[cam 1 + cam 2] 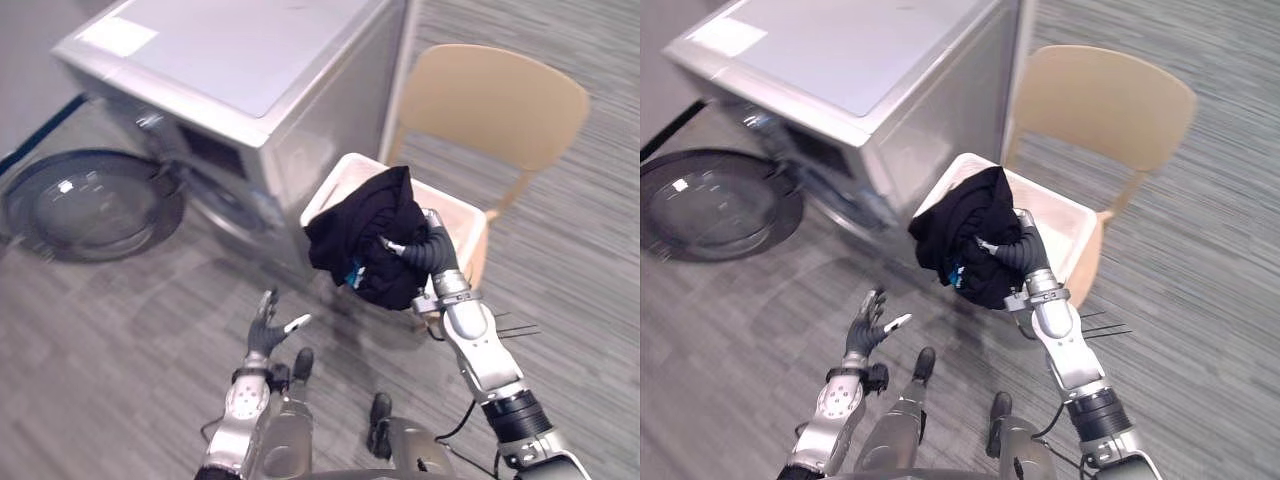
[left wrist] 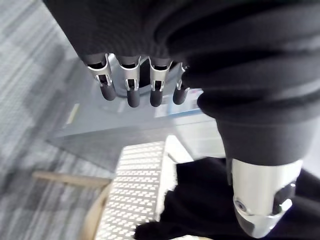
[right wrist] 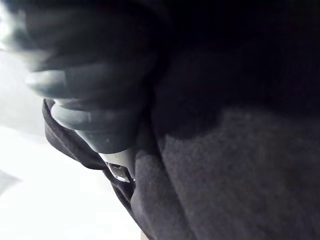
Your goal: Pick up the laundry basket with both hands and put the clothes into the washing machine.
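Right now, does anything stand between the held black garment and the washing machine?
Nothing visible does. The washing machine has its door swung open, the black garment hangs from the right hand, and the open left hand sits lower, off that path.

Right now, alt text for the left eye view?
The right hand grips a black garment over a white laundry basket by a tan chair. The left hand is open, low; the washing machine has its door open.

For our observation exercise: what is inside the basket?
A black garment bulges above the rim of the basket, gripped by the right robot hand. It hides part of the bottom, so any clothes underneath cannot be seen.
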You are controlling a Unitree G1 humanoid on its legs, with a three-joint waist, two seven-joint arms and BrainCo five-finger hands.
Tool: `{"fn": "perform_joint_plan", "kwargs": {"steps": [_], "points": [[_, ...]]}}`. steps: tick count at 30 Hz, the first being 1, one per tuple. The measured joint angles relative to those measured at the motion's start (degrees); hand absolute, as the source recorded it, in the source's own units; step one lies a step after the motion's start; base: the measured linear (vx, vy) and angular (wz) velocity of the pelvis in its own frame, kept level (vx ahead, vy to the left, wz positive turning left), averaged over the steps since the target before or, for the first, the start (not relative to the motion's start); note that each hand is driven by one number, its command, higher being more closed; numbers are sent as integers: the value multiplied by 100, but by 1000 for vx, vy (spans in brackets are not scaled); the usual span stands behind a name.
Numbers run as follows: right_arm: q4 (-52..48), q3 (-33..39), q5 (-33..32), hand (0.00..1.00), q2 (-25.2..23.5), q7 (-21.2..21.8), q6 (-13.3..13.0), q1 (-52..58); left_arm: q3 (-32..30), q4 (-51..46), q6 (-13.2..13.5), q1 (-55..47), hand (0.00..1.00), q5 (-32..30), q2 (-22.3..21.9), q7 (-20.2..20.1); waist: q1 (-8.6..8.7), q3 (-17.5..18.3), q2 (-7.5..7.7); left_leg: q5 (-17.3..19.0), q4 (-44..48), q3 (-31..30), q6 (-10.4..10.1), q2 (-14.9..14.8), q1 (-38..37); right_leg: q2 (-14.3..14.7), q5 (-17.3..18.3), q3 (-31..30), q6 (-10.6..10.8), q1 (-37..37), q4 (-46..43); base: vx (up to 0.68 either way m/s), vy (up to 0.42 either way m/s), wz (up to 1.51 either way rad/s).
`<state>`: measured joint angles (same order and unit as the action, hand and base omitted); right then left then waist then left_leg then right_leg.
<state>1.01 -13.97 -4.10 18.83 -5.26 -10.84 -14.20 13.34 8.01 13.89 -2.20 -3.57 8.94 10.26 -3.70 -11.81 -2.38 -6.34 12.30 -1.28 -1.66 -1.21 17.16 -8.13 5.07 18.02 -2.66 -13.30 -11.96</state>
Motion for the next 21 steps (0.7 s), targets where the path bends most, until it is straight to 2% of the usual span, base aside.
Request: {"fn": "perform_joint_plan", "kwargs": {"steps": [1,3,4,5,6,8,12,13,17,19,21], "points": [[-13,-188,-99,100,38,159,-1,1,102,-37,126,4,0,-101,156,-24,18,24,-13,249,-317,81,-184,-31,-494,41,-111,-4,115,117,264,-122,19,15],[-34,-406,-246,100,104,357,-15,-20,379,-56,184,122,0,-236,240,-35,81,298,-340,286,-1484,55,-242,-292,-1256,317,-300,50,269,161,545,-78,76,23],[-20,-422,-304,100,58,442,-10,-54,603,-55,185,302,0,-337,258,-32,146,341,-404,417,-1727,49,-287,-472,-1338,454,-425,149,294,163,595,-53,83,27],[-13,-425,-335,100,49,461,-6,-60,710,-46,183,404,0,-383,287,-32,131,336,-342,447,-1750,53,-273,-494,-1341,482,-465,148,289,164,616,-77,77,17],[-8,-521,-460,100,-81,548,9,-66,912,-5,182,529,0,-417,354,-34,119,378,-156,446,-1688,66,-271,-463,-1315,465,-588,88,267,187,661,-65,66,2],[-18,-727,-665,100,-153,673,7,-87,1127,108,170,674,0,-553,359,-34,149,444,-41,447,-1640,93,-270,-395,-1439,433,-646,-40,257,356,717,-37,86,4],[-36,-1136,-1069,100,-340,758,4,-379,1186,248,171,1125,0,-622,351,1,138,490,-41,475,-1595,262,-239,-355,-1602,437,-808,-236,319,542,893,-79,57,-16],[-36,-1254,-1244,100,-360,800,4,-432,1226,409,157,1304,100,-632,347,17,144,491,-42,476,-1565,295,-239,-368,-1599,468,-913,-269,290,600,1045,-96,23,-19],[-38,-1543,-1668,100,-371,807,6,-432,1372,644,55,1614,100,-824,312,187,187,497,-45,475,-1516,308,-240,-417,-1605,586,-1163,-358,204,758,1426,-59,-14,-14],[-38,-1637,-1932,100,-375,809,7,-430,1381,644,2,1626,100,-839,298,354,283,509,-47,476,-1512,320,-266,-453,-1592,665,-1319,-384,174,856,1715,-35,-26,-11],[-37,-1672,-2112,100,-375,812,6,-396,1380,643,-15,1631,100,-835,277,408,304,516,-51,482,-1498,348,-297,-488,-1611,719,-1356,-410,157,891,1771,-16,-18,-9]]}}
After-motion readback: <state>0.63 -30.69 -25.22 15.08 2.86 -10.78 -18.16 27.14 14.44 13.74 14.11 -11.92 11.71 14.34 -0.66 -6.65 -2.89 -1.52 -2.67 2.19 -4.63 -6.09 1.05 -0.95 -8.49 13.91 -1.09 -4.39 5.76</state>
